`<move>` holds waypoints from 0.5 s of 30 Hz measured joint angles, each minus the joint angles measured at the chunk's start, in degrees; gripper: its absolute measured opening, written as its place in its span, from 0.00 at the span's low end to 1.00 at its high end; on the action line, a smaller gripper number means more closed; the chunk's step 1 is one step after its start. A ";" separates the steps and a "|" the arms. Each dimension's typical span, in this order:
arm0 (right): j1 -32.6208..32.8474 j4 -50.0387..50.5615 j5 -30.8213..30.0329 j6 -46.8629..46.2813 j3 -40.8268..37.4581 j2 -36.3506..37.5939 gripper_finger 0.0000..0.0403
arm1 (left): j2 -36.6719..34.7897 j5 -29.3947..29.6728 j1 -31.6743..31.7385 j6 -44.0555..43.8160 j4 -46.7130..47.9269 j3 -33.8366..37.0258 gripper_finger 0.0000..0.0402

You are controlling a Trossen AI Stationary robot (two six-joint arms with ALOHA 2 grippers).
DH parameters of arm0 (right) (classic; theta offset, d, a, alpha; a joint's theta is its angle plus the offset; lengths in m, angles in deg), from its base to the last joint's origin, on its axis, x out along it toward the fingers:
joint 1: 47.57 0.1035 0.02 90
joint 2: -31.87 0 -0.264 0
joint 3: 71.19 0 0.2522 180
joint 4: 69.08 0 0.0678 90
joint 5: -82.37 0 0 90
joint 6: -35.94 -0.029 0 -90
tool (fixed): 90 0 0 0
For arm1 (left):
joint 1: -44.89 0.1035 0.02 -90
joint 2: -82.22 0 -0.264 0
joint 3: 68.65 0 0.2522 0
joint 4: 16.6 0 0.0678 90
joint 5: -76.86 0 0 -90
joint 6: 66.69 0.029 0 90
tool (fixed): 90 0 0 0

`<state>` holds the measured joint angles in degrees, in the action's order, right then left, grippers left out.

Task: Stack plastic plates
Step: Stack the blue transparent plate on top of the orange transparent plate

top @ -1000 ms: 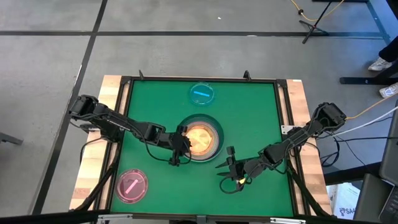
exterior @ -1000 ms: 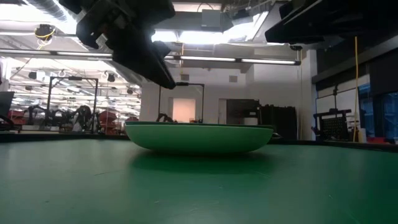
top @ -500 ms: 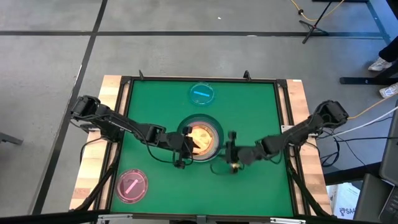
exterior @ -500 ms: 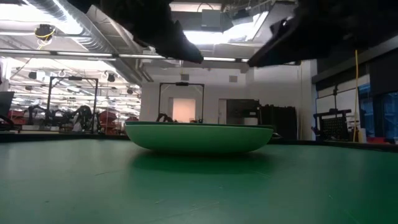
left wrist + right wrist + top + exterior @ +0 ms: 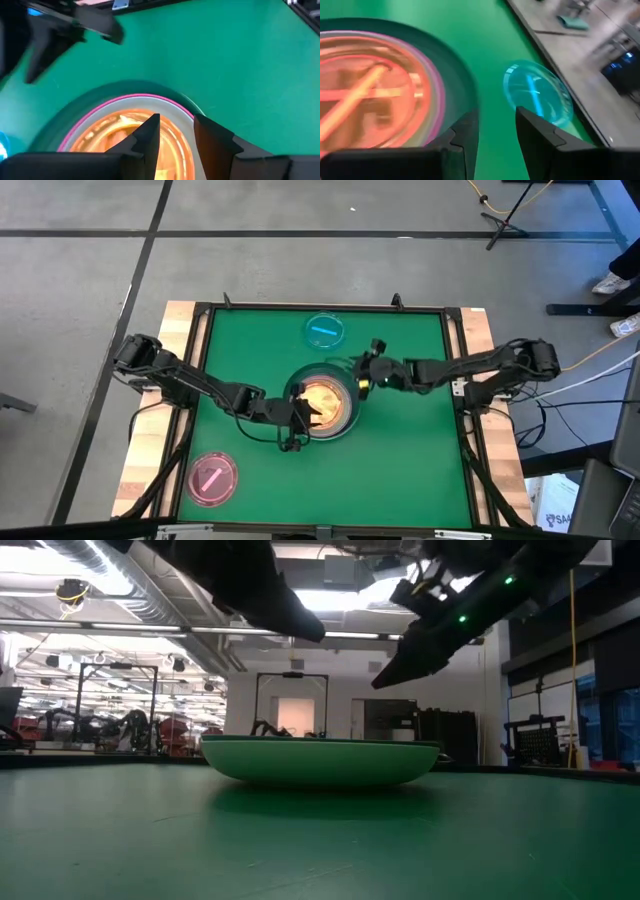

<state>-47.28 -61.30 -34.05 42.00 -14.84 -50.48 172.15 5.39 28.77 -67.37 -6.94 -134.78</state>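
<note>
A stack of plates (image 5: 322, 402) sits mid-table: a dark teal large plate at the bottom, a pink rim (image 5: 145, 97) above it, and an orange translucent small plate (image 5: 112, 135) on top. A blue small plate (image 5: 324, 331) lies flat near the far edge, also in the right wrist view (image 5: 535, 95). A pink small plate (image 5: 212, 478) lies flat at the near left. My left gripper (image 5: 299, 416) hovers open over the stack's left part (image 5: 176, 127). My right gripper (image 5: 362, 378), open, hangs above the table between the stack's far right rim and the blue plate (image 5: 497, 125).
The green mat (image 5: 420, 460) is bordered by a dark raised frame (image 5: 455, 390) with wooden side strips. In the low view both grippers stay well above the stack (image 5: 320, 762). The mat's near right shows bare green.
My right gripper has swung from the near right of the mat toward the far edge, passing the stack's right side, and now points at the blue plate. My left gripper has shifted slightly rightward over the stack. The plates have not moved.
</note>
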 joint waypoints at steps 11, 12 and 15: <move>-16.45 1.84 12.86 -7.25 0.43 -0.80 0.47 | 0.00 0.44 -4.91 -8.32 -12.45 9.05 0.28; -18.25 1.82 14.60 -7.96 0.72 -1.24 0.49 | 0.00 0.45 -5.01 -8.25 -13.15 9.13 0.28; -23.34 2.14 17.84 -10.56 2.46 -2.85 0.54 | -0.09 0.42 -4.76 -8.23 -13.22 9.08 0.28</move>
<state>-70.62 -59.16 -16.20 31.44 -12.39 -53.33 172.06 5.80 24.01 -75.60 -20.16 -125.70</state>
